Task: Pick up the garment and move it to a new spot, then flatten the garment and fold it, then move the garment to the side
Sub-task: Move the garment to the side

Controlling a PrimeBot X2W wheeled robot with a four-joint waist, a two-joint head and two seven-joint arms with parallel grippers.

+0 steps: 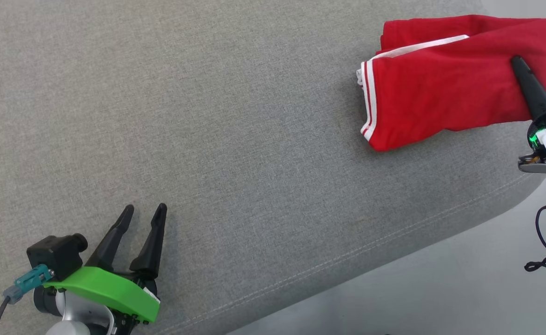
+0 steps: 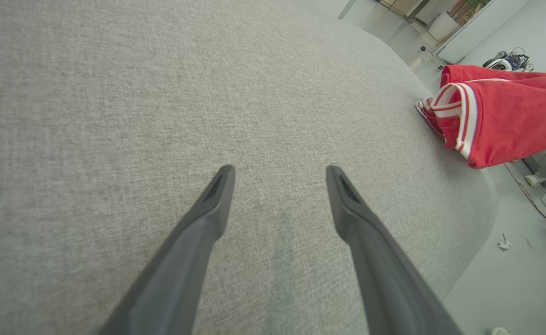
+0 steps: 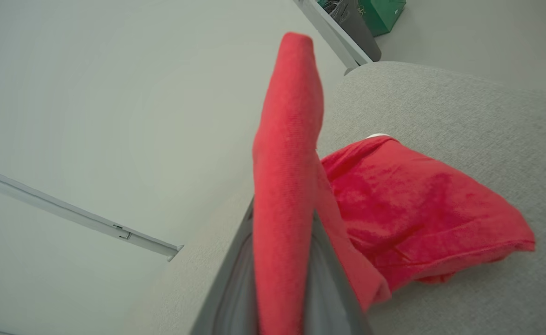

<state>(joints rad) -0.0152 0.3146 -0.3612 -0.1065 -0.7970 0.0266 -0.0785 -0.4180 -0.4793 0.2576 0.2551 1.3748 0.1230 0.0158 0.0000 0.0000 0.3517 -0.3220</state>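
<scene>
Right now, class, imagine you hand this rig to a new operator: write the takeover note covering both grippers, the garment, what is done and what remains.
Left gripper: open, empty, over the grey cushion.
Right gripper: shut on an edge of the red garment.
Garment: folded, held up at the cushion's right end, near its rim.
Done: folding, by the look of it.
To do: set it aside, then release.

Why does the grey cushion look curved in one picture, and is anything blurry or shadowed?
Left wrist view: the wide lens bows the edge of the cushion, and the open left fingers soften near the bottom. Right wrist view: the red garment pinched in the right fingers sits too close and blurs. Head view: even light, no glare, faint shadow beside the left gripper.
</scene>
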